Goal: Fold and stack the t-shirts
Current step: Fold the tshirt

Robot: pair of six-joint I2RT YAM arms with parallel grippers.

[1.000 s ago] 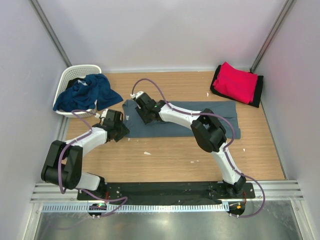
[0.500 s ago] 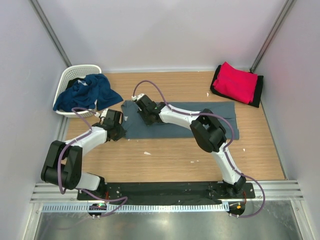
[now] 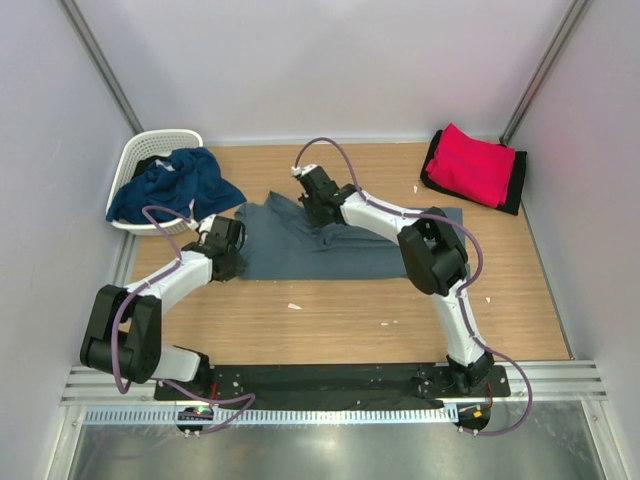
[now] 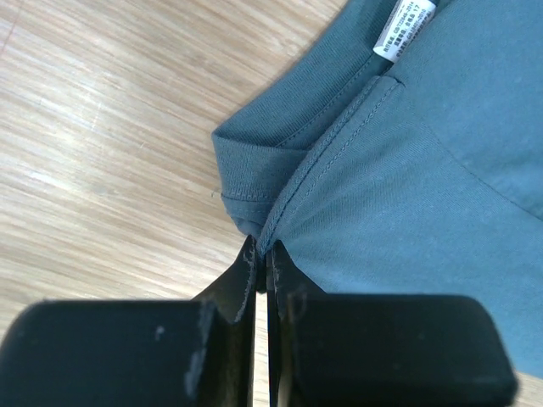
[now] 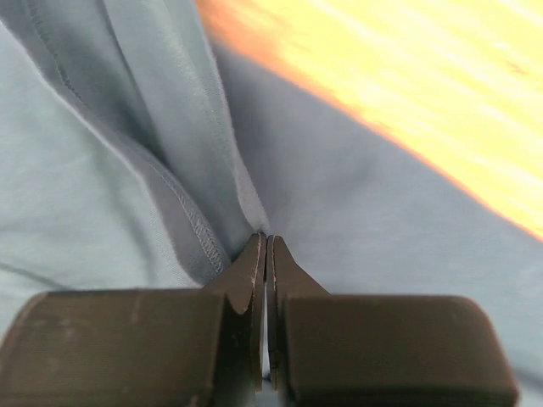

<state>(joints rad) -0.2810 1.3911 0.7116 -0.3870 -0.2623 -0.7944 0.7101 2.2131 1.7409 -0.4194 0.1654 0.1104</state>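
Note:
A slate grey-blue t-shirt (image 3: 335, 250) lies spread across the middle of the wooden table (image 3: 350, 310). My left gripper (image 3: 236, 256) is at its left end, shut on the hem beside the ribbed collar (image 4: 254, 165); in the left wrist view the left gripper (image 4: 261, 254) pinches the cloth there. My right gripper (image 3: 321, 214) is at the shirt's back edge, and the right gripper (image 5: 265, 242) is shut on a raised fold of the grey-blue cloth (image 5: 102, 203). A red t-shirt (image 3: 472, 165) lies folded on a black one (image 3: 515, 185) at the back right. A navy blue t-shirt (image 3: 175, 185) hangs over the basket.
A white lattice basket (image 3: 150, 148) stands at the back left against the wall. Grey walls close in both sides and the back. A white care label (image 4: 405, 30) shows inside the shirt's neck. Small white specks (image 3: 294, 306) lie on the wood in front of the shirt.
Both grippers have shut on the grey-blue shirt. The right gripper has moved back and to the right, pulling the shirt's back edge along and bunching its left part.

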